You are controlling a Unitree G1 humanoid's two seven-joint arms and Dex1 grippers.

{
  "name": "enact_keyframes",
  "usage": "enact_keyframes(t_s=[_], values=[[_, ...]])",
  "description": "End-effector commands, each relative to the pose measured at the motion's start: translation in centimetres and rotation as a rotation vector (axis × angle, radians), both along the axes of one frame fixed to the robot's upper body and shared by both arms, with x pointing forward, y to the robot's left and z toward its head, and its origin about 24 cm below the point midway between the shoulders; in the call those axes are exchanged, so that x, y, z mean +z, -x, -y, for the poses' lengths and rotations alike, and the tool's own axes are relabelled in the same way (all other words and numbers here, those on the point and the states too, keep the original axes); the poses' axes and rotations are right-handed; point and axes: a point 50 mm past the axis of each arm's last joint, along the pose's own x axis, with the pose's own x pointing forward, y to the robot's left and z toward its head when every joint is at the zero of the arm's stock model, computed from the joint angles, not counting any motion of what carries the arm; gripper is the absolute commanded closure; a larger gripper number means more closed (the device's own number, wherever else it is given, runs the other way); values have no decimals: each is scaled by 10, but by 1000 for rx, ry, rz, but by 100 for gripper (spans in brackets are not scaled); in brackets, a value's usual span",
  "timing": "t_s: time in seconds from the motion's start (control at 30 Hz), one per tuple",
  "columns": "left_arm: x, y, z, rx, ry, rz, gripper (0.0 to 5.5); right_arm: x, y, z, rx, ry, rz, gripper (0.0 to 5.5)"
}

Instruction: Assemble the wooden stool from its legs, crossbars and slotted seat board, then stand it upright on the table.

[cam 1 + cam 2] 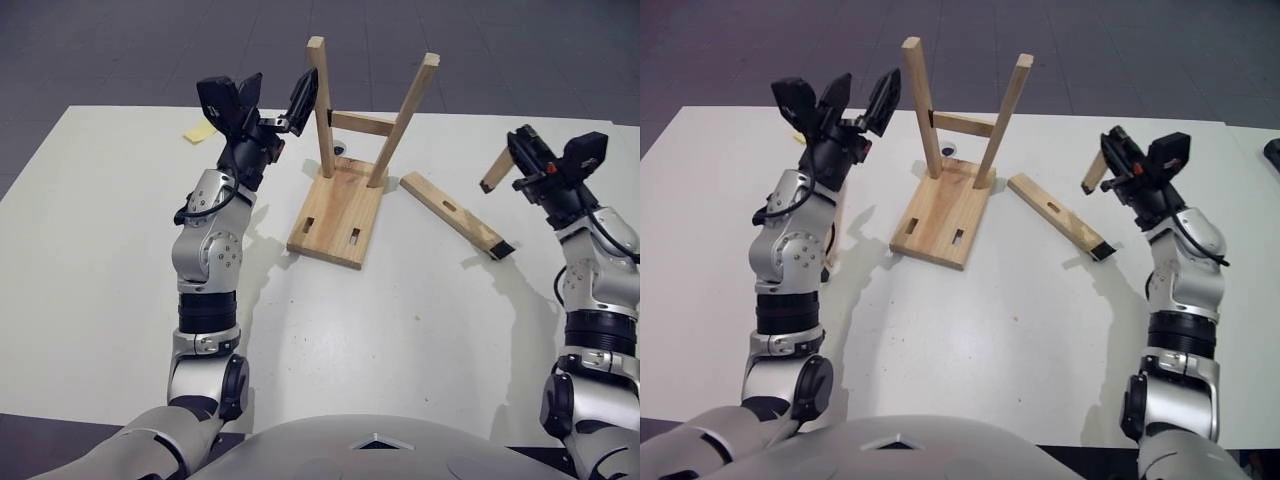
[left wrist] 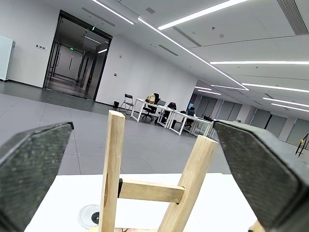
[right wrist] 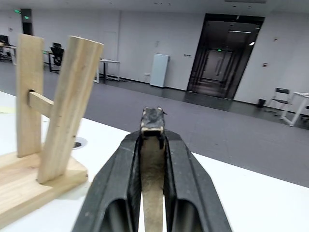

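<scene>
Left eye view: seat board (image 1: 335,215) lay flat mid-frame on the desk (image 1: 120,250). Two legs (image 1: 322,105) stood in its far slots, joined by one crossbar (image 1: 362,123); the two near slots were empty. Third leg (image 1: 455,215) lay loose just right of the board. Left gripper (image 1: 268,100), upper left of centre, had its fingers wide apart and empty. Right gripper (image 3: 153,130), far right, had its fingers clamped on a short wood piece (image 3: 153,193). Roughly half done: two legs, the second crossbar and flipping upright were left.
</scene>
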Motion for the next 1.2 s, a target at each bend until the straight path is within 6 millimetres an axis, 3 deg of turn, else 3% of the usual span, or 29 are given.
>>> enact_keyframes(t_s=[0.03, 0.23, 0.4, 0.63, 0.77, 0.97, 1.2], values=[[-4, 4, -4, 21, -21, -21, 10, -16, -1, 5, -71, 72, -83, 509], [0, 2, -3, 22, -37, -10, 10, -36, 4, -13, 7, 42, -163, 509], [-2, 1, -7, 39, -44, -13, 10, -24, 12, -29, 86, -38, -146, 509], [-5, -1, -7, 53, -55, -26, 10, -4, 10, -21, 21, -189, -97, 509], [-5, -2, -8, 61, -58, -24, 10, -18, 7, -23, -12, -100, -145, 509], [-5, -6, -7, 63, -76, -20, 10, -38, 4, -41, 56, -112, -204, 509], [-8, -6, -8, 77, -78, -28, 10, -13, 5, -33, 26, -199, -95, 509]])
